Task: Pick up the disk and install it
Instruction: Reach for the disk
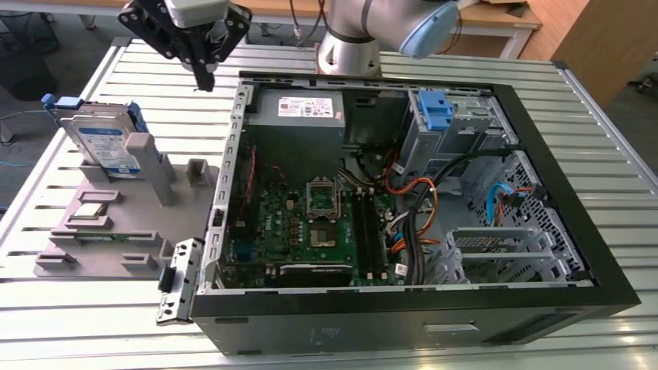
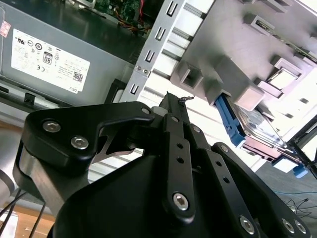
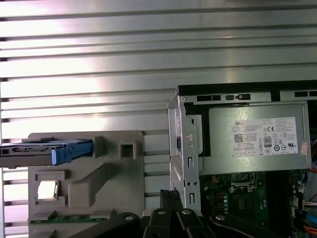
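The disk (image 1: 101,141) is a silver drive with a blue-and-white label and blue side rails. It stands on edge in a slot at the far end of the grey fixture (image 1: 113,223), at the exterior view's left. In the first wrist view the disk (image 3: 44,149) shows edge-on; in the second wrist view the disk (image 2: 257,124) leans behind its blue rail. My gripper (image 1: 206,83) hangs above the slatted table, between the fixture and the open computer case (image 1: 411,308), to the right of the disk. Its fingers (image 2: 171,106) meet at the tip and hold nothing. Their tip (image 3: 171,192) is seen beside the case wall.
The case lies open with a grey power-supply box (image 1: 298,116), a motherboard (image 1: 308,231), cables and a drive bay holding a blue bracket (image 1: 434,108). The fixture also carries a chip (image 1: 91,210) and a memory stick. The arm's base (image 1: 347,50) stands behind the case.
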Motion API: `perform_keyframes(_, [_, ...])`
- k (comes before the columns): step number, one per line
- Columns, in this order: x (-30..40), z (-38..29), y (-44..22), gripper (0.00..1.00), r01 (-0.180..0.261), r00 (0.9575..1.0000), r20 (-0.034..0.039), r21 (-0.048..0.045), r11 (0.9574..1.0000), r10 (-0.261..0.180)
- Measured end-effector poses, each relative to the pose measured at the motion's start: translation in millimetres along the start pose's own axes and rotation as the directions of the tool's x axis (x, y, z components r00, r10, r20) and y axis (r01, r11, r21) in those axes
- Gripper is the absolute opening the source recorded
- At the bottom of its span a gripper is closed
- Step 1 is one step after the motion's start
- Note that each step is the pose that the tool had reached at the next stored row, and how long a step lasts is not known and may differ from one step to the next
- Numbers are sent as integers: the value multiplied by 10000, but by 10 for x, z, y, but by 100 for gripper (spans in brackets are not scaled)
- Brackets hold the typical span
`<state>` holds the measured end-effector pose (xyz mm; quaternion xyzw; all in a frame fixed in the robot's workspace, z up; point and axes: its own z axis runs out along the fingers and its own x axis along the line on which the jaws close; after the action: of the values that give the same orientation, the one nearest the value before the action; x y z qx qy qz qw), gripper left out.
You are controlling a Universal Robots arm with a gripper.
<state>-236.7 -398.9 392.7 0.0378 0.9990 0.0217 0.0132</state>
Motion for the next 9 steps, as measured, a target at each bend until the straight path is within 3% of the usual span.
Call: perform_keyframes(9, [162,-4,-12,10,0,10000,2,0,10000,0])
